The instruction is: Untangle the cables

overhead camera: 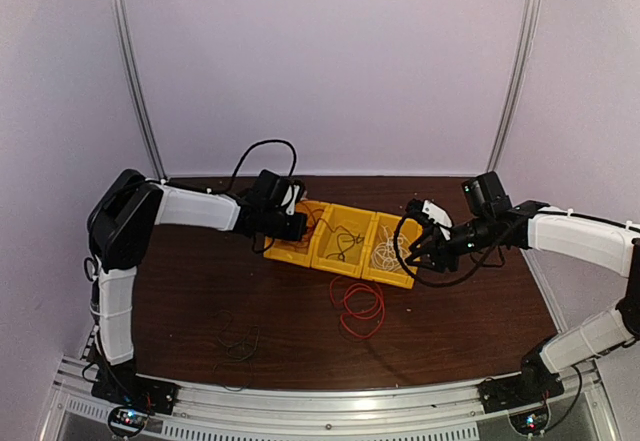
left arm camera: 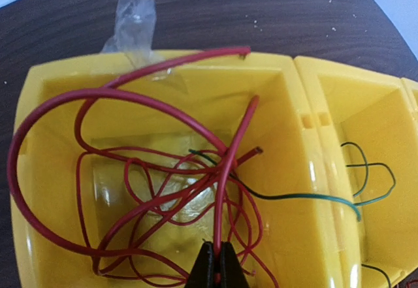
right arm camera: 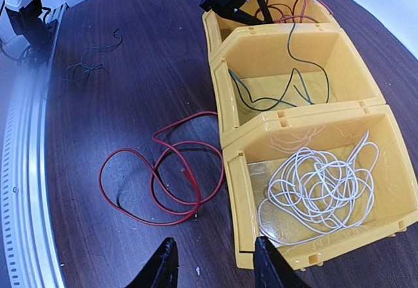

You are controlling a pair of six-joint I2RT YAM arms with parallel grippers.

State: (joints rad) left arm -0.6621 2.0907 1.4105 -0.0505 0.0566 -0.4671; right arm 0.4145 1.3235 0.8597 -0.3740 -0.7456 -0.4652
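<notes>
On the near left of the dark brown wooden bench (overhead camera: 200, 291) lies a thin dark green cable (overhead camera: 235, 339), loose and alone, well apart from the bins.

Farther back, three yellow plastic bins stand in one row, touching side to side. The left claw (left arm camera: 215, 270) is inside the left yellow bin (left arm camera: 287, 138). Its two fingers are pressed together and they pinch one strand of the red cables (left arm camera: 150, 170). These red cables fill this bin in many crossing loops, and one thick loop rises above the rim. A piece of clear plastic film (left arm camera: 134, 23) sticks up at the far rim of this bin.

A thin green wire (left arm camera: 294, 196) starts among the red cables, goes over the wall and falls into the middle yellow bin (right arm camera: 339, 53), where it lies in a few open curves.

On the bench just near the middle and right bins, a red cable coil (right arm camera: 166, 177) lies flat in several wide rings.

The right yellow bin (right arm camera: 241, 190) holds a white cable (right arm camera: 320, 187), loosely coiled on its floor.

The right claw (right arm camera: 217, 268) hovers at the right side of this bin. Its fingers are spread apart and grip nothing.
</notes>
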